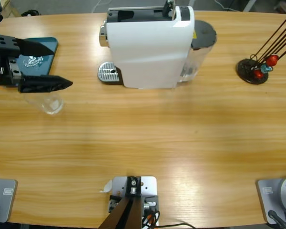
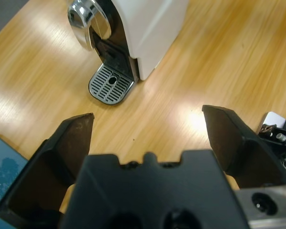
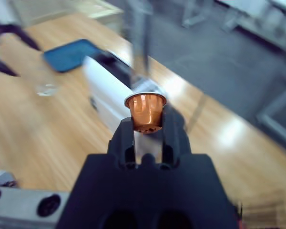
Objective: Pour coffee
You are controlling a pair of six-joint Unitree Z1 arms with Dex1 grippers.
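Copper coffee capsule (image 3: 145,112) sits upright, pinched between the right gripper (image 3: 147,131) jaws. White coffee machine (image 3: 109,88) lies just beyond it, clear glass (image 1: 50,103) right under the left gripper (image 1: 57,64).

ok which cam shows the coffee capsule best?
Right wrist view: the copper coffee capsule sits centred, clamped in the right end effector. The high view and left wrist view don't show it at all.

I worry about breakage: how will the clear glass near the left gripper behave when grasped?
The glass looks thin-walled and empty, so probably light and fragile. Its smooth sides may slip between the open left gripper. Standing upright on the table, it could tip if nudged.
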